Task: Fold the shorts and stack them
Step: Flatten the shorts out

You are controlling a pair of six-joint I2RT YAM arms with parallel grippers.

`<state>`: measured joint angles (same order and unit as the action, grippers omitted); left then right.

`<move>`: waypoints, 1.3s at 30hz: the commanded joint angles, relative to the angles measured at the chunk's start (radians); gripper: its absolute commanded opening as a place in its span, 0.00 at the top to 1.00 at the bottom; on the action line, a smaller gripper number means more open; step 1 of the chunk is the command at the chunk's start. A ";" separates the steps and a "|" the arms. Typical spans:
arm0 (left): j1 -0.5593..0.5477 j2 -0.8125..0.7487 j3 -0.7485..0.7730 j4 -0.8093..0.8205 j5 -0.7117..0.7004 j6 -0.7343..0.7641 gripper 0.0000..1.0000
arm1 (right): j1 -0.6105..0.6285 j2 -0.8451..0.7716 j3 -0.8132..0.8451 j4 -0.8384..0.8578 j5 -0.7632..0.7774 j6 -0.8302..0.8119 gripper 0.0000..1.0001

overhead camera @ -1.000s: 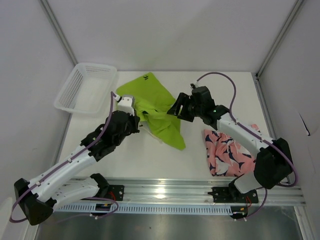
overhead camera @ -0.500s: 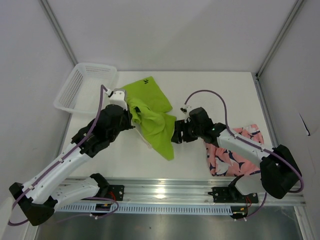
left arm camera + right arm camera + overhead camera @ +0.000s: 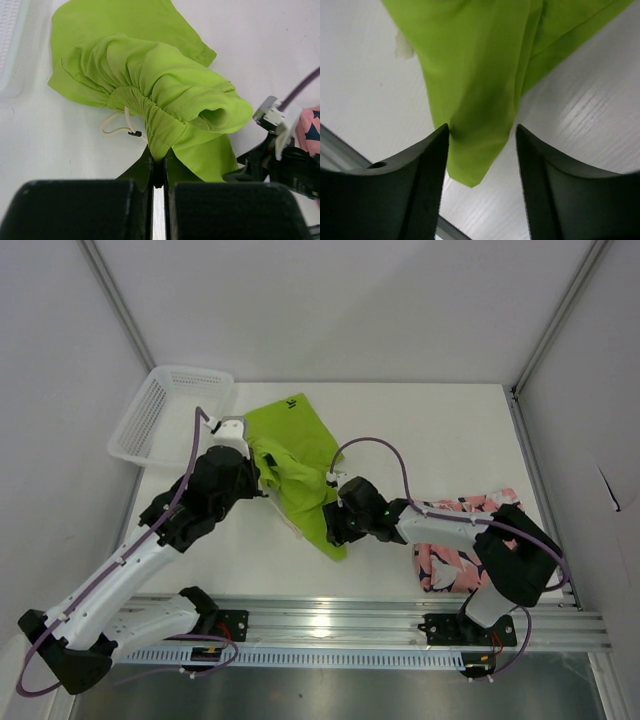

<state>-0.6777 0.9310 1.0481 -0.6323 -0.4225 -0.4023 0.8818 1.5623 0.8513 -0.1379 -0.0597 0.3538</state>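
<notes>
Broadly, a white desk (image 3: 430,430) beneath everything, both arms reaching in from its near edge.

Next in size, lime green shorts (image 3: 300,455) at middle-left of the desk: far part spread flat, middle part bunched and raised at the gathered waistband, lower tip pointing toward the near edge. Same pair filling the left wrist view (image 3: 165,85) as a ruffled mound, and hanging as a narrowing point in the right wrist view (image 3: 480,75).

White mesh basket (image 3: 170,415) at the far left corner, near the green fabric but apart from it.

Pink shorts (image 3: 455,550) with navy-and-white print, crumpled at near right, partly covered by the right arm, apart from the green pair.

Left hand (image 3: 158,160): fingers pressed together, clamped on the green waistband, seen from above at (image 3: 255,455).

Right hand (image 3: 481,132): fingers spread, straddling the lower tip of the green shorts, one finger touching the cloth, a gap at the other; not clamped. Seen from above at (image 3: 335,525).

Cream drawstring (image 3: 117,125) looping on the desk below the waistband.

Small dark logo (image 3: 293,403) near the far corner of the green pair.
</notes>
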 commanded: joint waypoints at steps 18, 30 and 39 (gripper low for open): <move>0.124 -0.006 0.347 -0.158 0.050 0.075 1.00 | -0.403 -0.314 0.199 -0.190 0.072 -0.081 1.00; 0.127 0.118 0.685 -0.395 0.053 0.192 1.00 | -0.570 -0.281 0.508 -0.206 0.039 -0.047 1.00; 0.141 0.169 0.603 -0.486 -0.016 0.204 1.00 | -0.598 -0.235 0.479 -0.240 -0.097 -0.042 1.00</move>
<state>-0.5602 1.0870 1.6928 -1.0966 -0.3702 -0.2298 0.2882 1.3144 1.3647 -0.3504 -0.0940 0.3126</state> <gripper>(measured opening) 0.026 0.006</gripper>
